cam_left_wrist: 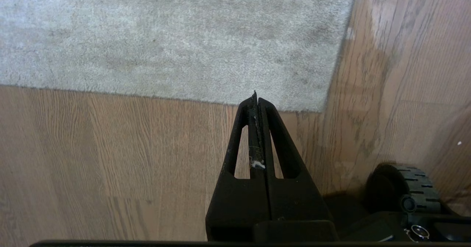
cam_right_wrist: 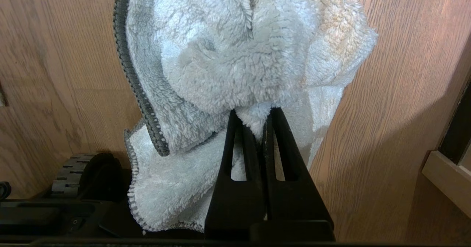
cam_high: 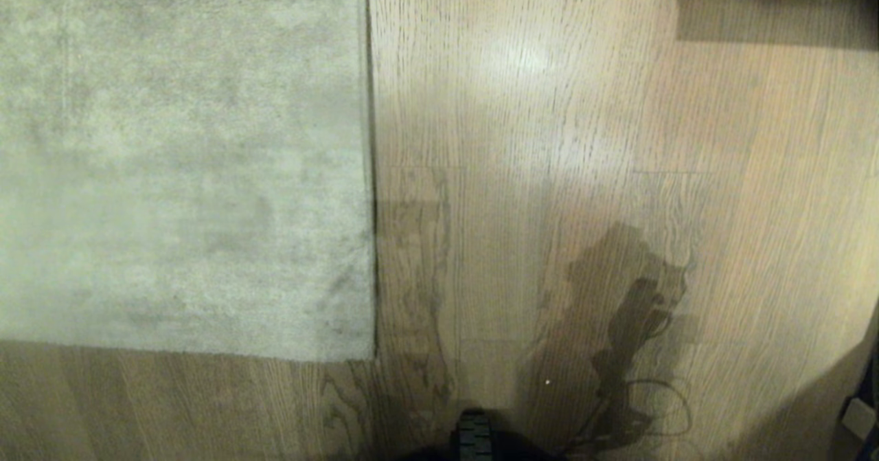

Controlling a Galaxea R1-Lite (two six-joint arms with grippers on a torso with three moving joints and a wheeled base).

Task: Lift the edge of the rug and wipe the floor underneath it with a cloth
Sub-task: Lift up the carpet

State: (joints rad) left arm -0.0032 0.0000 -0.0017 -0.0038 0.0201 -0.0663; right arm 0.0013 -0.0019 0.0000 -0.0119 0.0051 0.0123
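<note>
Right wrist view – right tool (cam_right_wrist: 254, 110) pinching the cloth (cam_right_wrist: 235, 66) over the floor (cam_right_wrist: 397, 92), left tool (cam_left_wrist: 255, 96) pressed together, empty, just short of the flat rug edge (cam_left_wrist: 220, 101).

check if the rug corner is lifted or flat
Flat: the rug corner lies flush on the floor, no backing showing in either view.

Dim warm light, soft glare on floor (cam_high: 522, 55), robot's shadow, slight blur
</note>
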